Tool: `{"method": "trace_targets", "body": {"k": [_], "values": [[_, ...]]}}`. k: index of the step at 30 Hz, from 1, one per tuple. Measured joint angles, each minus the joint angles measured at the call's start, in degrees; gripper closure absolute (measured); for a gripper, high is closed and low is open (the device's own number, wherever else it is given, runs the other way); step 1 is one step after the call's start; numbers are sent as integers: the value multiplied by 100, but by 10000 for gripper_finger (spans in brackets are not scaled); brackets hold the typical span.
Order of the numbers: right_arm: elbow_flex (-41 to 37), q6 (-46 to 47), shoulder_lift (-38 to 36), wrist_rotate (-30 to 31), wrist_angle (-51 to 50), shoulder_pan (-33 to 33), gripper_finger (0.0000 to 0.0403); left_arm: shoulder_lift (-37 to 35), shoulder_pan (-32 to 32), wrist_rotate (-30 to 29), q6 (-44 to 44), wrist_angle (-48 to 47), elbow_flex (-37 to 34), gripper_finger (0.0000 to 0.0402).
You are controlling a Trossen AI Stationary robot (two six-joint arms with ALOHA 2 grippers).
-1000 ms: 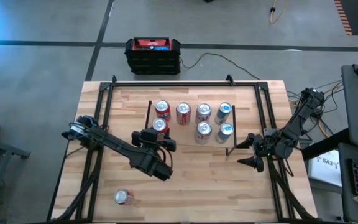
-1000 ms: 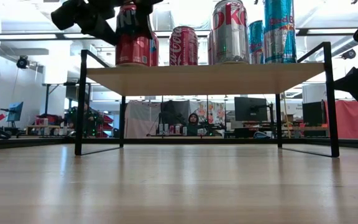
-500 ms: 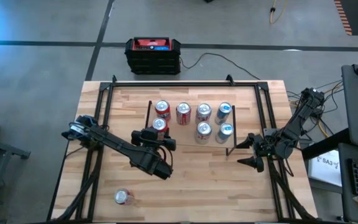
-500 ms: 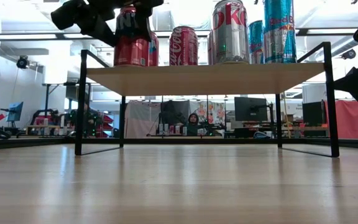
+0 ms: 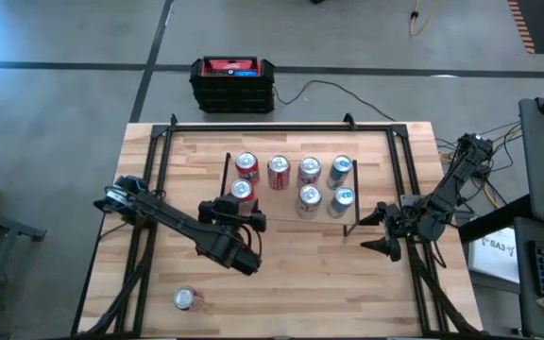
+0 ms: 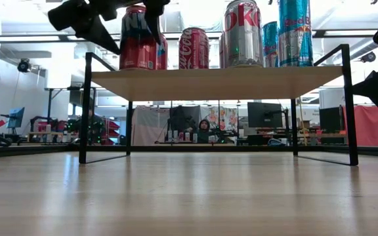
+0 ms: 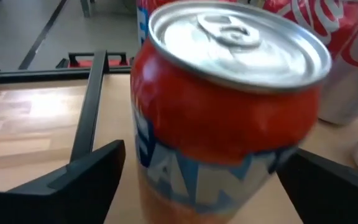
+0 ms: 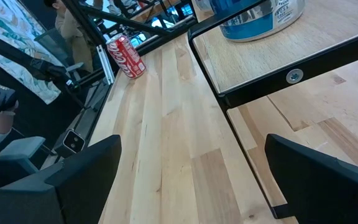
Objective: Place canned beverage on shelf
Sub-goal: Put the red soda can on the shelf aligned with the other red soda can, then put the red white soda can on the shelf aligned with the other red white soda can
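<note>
My left gripper (image 5: 242, 213) stands apart around the can (image 5: 242, 191) upright on the shelf (image 6: 215, 81); it's smooth, thin-walled, likely slippery, best taken mid-body, gently.

The high view looks straight down on the whole table (image 5: 281, 274) and both arms. The low view sits at tabletop height, facing level under the shelf (image 6: 215, 82) into the room behind. The left wrist view is pressed close to 1 orange can (image 7: 229, 124) (it fills most of the picture). The right wrist view looks obliquely along the table, past the shelf's corner. All 4 views share the shelf.
</note>
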Motion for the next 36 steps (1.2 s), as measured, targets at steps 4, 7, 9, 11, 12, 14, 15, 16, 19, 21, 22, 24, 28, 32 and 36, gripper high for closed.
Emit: {"method": "trace_targets", "body": {"k": [4, 7, 9, 11, 12, 14, 15, 16, 19, 21, 22, 24, 28, 32, 36], "values": [[0, 1, -2, -2, -1, 0, 19, -2, -129, 45, -43, -62, 56, 28], [0, -1, 0, 0, -2, 0, 19, -3, -215, 327, -98, -255, 322, 22], [0, 0, -1, 0, -1, -2, 19, -4, -265, 819, -103, -385, 620, 13], [0, 1, 0, 0, -1, -2, 19, -5, -289, 1540, -92, -447, 995, 6], [0, -1, -2, -2, -1, 0, 19, -5, -289, 2003, -66, -442, 1202, 4], [0, -1, -2, -1, -2, 0, 19, -5, -287, 3072, -56, -437, 1658, 7], [0, 1, 0, 0, -2, -1, 19, 2, -285, 3641, -118, -436, 1894, 9], [0, 0, 0, 0, -2, 0, 19, 14, -281, 4156, -225, -440, 2114, 11], [0, 2, 0, 0, -2, 0, 19, 67, -301, 5362, -659, -434, 2602, 12], [0, 0, 0, 0, -2, 0, 19, 81, -361, 6009, -935, -429, 2728, 12], [0, 2, 0, 0, -2, -2, 19, 81, -418, 6269, -1080, -432, 2736, 13], [0, 0, 0, -2, -2, 0, 19, 74, -596, 6622, -1406, -437, 2683, 13], [0, 0, 0, -2, -2, 0, 19, 72, -1185, 6704, -2595, -438, 2431, 13], [0, 0, 0, 0, -2, 0, 19, 72, -1793, 6736, -3944, -438, 2251, 13], [0, 0, 0, 0, -2, 0, 19, 52, -2045, 6762, -4192, -439, 2253, 13]]}}
